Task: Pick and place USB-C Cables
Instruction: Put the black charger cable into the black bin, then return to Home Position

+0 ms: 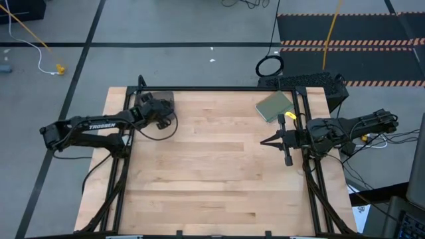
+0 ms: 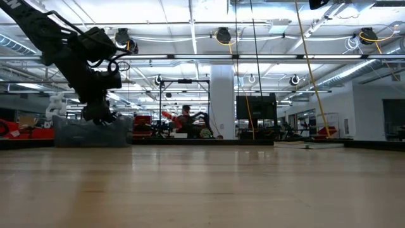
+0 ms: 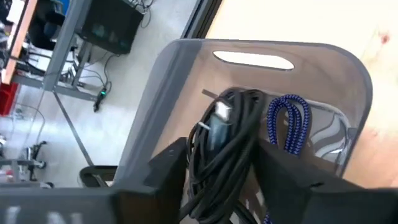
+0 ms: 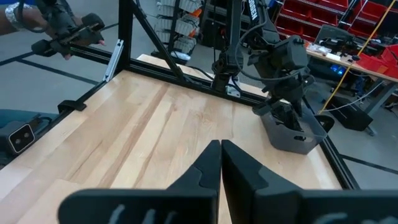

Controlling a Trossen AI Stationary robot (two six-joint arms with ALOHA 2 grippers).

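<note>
Left hand (image 3: 217, 180) is open around a black USB-C cable (image 3: 227, 149) directly above the grey bin (image 3: 348, 68), its coil lengthwise down inside beside the blue cable (image 3: 287, 124). Right hand (image 4: 221, 155) waits closed, well apart.

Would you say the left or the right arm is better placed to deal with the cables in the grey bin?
Left, probably. The left gripper is over the grey bin, around a black cable beside the blue cable. The right gripper waits shut across the table.

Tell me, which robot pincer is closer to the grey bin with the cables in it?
Left. The left pincer hangs right over the grey bin, with a black cable between its fingers. The right pincer waits across the table.
</note>
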